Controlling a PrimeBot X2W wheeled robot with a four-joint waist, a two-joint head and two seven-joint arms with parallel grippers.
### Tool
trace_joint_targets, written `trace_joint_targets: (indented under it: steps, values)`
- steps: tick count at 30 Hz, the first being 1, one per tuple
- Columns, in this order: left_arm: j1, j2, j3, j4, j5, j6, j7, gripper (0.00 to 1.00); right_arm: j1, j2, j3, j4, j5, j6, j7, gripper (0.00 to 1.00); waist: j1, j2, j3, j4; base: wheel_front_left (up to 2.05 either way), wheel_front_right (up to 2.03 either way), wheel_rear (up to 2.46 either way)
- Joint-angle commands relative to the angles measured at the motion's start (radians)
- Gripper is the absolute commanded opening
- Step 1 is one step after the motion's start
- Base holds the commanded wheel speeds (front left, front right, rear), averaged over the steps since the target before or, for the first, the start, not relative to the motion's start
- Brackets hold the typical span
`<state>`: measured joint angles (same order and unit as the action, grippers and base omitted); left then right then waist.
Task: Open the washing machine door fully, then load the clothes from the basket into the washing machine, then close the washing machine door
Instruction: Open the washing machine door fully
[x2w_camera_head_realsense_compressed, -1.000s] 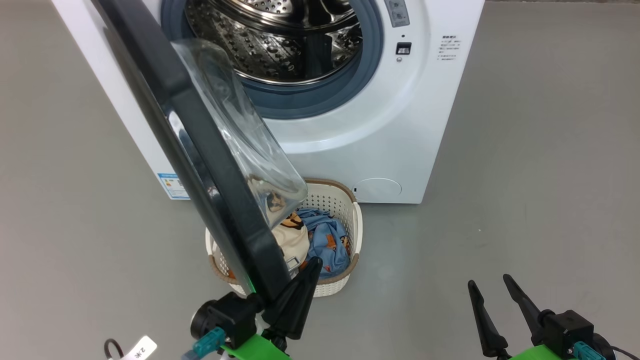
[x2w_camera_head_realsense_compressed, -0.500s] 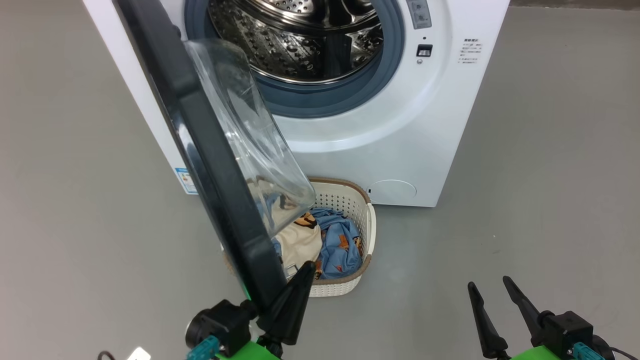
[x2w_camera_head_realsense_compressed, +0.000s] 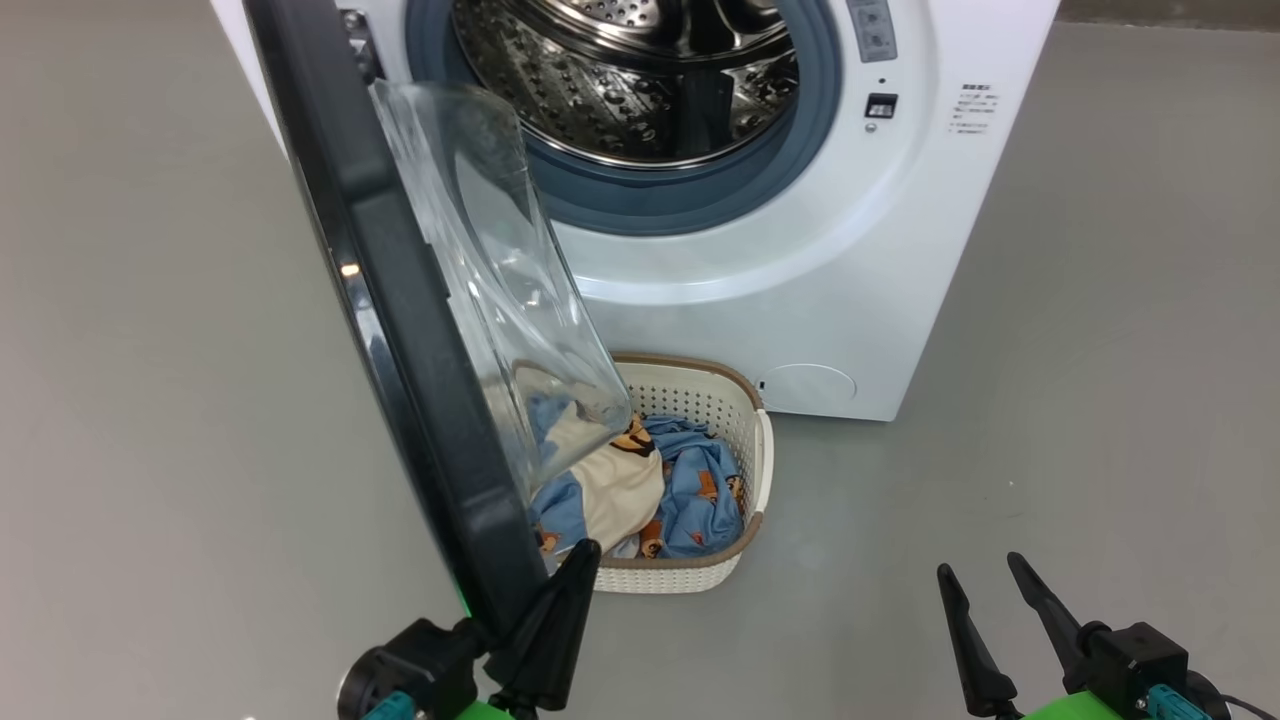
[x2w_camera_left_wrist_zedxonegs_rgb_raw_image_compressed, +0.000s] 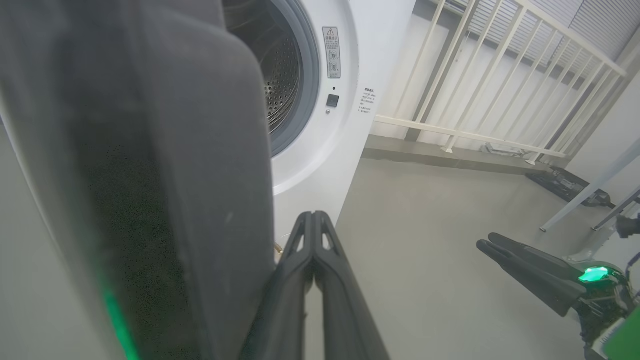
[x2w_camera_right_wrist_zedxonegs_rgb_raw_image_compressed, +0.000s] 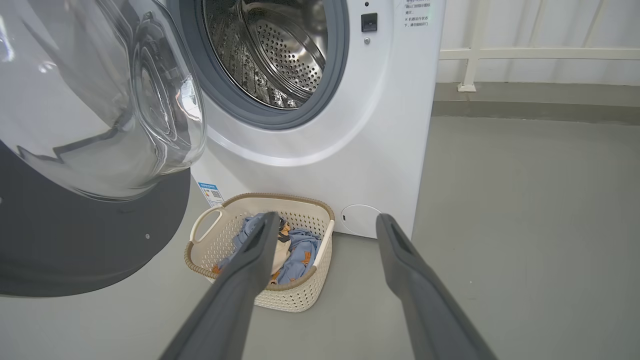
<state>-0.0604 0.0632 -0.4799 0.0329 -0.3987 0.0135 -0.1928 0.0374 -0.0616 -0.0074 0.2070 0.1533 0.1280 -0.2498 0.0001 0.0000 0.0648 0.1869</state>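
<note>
Left claw (x2w_camera_left_wrist_zedxonegs_rgb_raw_image_compressed: 314, 217) closed beside the washing machine door (x2w_camera_left_wrist_zedxonegs_rgb_raw_image_compressed: 150, 175); railing (x2w_camera_left_wrist_zedxonegs_rgb_raw_image_compressed: 500, 75) behind.

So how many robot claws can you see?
2. The left gripper, fingers shut, is beside the lower edge of the washing machine door. The right gripper, fingers open, is over the floor to the right of the basket.

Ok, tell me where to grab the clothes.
Pinch the bunched blue fold of the clothes from above at the right side of the basket with the open right gripper; the washing machine door hangs by its left.
</note>
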Motion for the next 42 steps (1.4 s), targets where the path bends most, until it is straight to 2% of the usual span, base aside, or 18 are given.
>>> trace_joint_targets:
  steps: [1,27,33,42]
  values:
    - [-0.009,0.024,0.051,-0.031,-0.001,0.017,0.001,0.00,-0.023,-0.002,0.023,-0.020,0.008,0.003,-0.012,1.00,-0.0001,0.0000,-0.001,0.008,0.00,0.00,0.00]
    - [0.039,0.056,0.115,-0.049,-0.036,0.090,0.008,0.00,-0.023,-0.003,0.021,-0.018,0.014,0.003,-0.012,1.00,-0.0001,0.0000,-0.005,0.149,0.00,0.00,0.00]
    - [0.047,0.068,0.151,-0.032,-0.054,0.107,0.000,0.00,-0.025,-0.001,0.020,-0.017,0.014,0.003,-0.012,1.00,-0.0001,0.0000,-0.004,0.163,0.00,0.00,0.00]
    - [0.033,0.097,0.255,0.016,-0.097,0.131,-0.031,0.00,-0.031,-0.001,0.023,-0.014,0.015,0.003,-0.012,1.00,-0.0001,0.0000,0.006,0.153,0.00,0.00,0.00]
